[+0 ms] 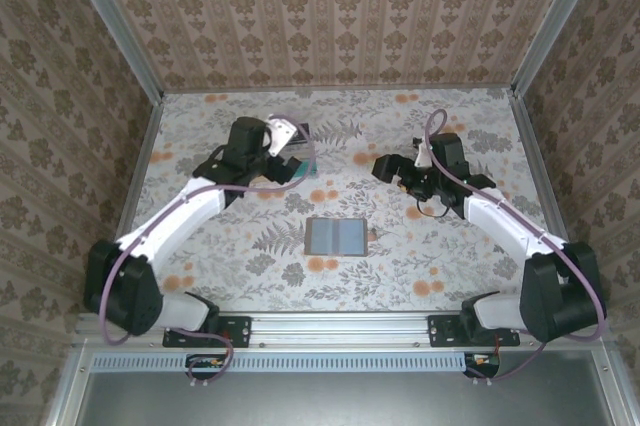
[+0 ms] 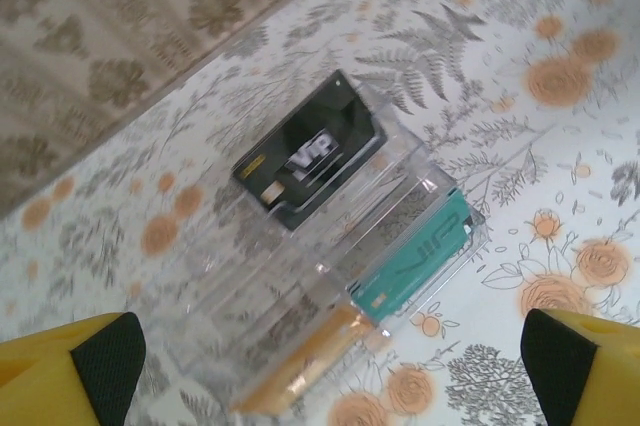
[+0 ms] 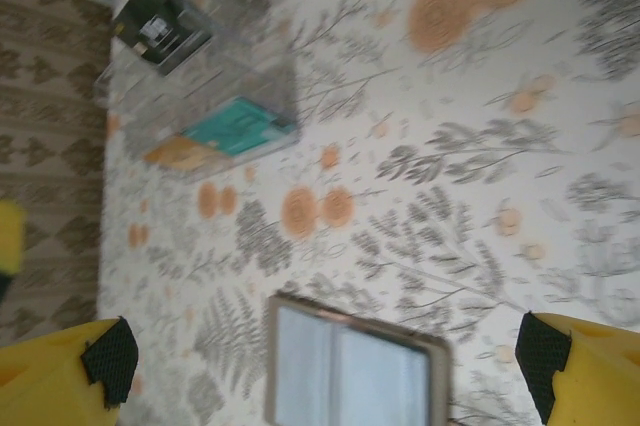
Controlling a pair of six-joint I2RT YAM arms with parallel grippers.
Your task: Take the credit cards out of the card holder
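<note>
1. The card holder [image 1: 338, 237] lies open and flat near the middle of the table [image 1: 200, 266], between the two arms.
2. The clear plastic tray [image 2: 240, 286] stands behind and to the left of the card holder, well apart from it.
3. Three credit cards [image 2: 310, 151] sit inside the tray, each in its own compartment.

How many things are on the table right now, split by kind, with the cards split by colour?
Black card: 1
Teal card: 1
Yellow-orange card: 1
Clear tray holding those three cards: 1
Card holder, lying open: 1
Total: 5
</note>
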